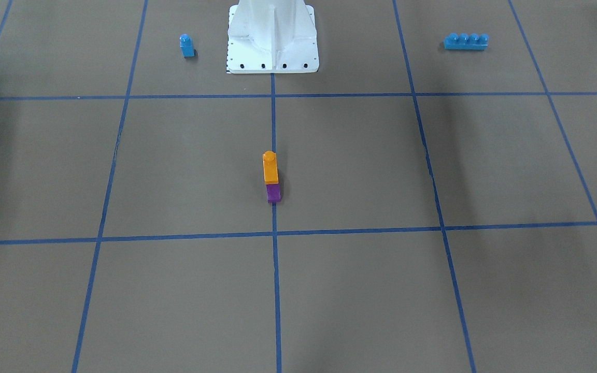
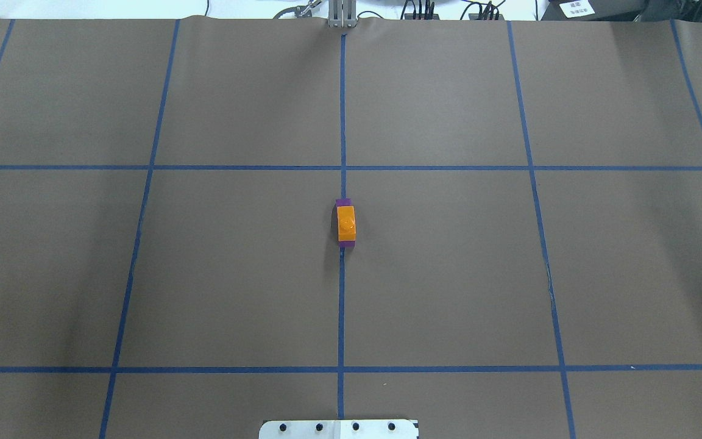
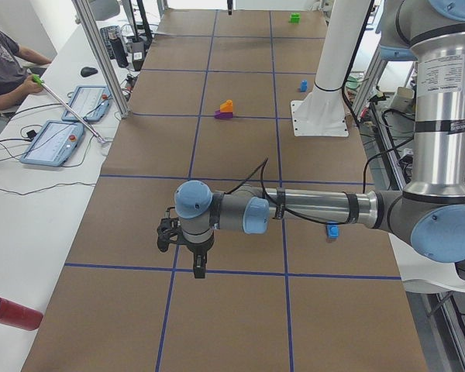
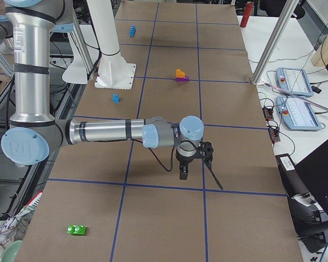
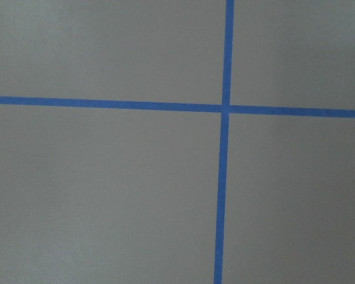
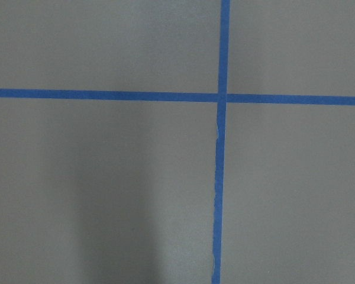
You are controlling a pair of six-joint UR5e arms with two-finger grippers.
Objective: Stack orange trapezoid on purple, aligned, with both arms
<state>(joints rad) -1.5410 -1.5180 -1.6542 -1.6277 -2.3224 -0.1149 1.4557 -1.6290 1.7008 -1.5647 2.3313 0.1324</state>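
The left hand [image 3: 199, 268] is hanging low over a tape crossing [image 5: 226, 108] at the left end of the counter [image 2: 235, 274], well apart from the bricks; it is showing only in the left side view, so I cannot tell whether its jaws are wide or narrow; its wrist camera is taking in bare paper and tape, with no fingers in frame. Standing off out there is probably meant to leave the middle unshadowed and clear of a knock. At the centre, the orange trapezoid [image 2: 345, 222] is sitting on the purple [image 1: 273, 192], right over the middle tape line [image 2: 341, 305]; judged from this, the stacking is looking done. The overhead view is showing thin purple slivers peeking out at both ends of the orange, the far one of which the front-facing view is hiding; the front-facing view, in turn, is showing the orange stud upright and the two levels, which the overhead view is flattening. The right hand [image 4: 182, 173] is hanging over a crossing at the right end, mirroring its partner; it is appearing only in the right side view, so its opening I likewise cannot tell; neither hand is carrying a task brick, since both bricks are resting mid-counter.
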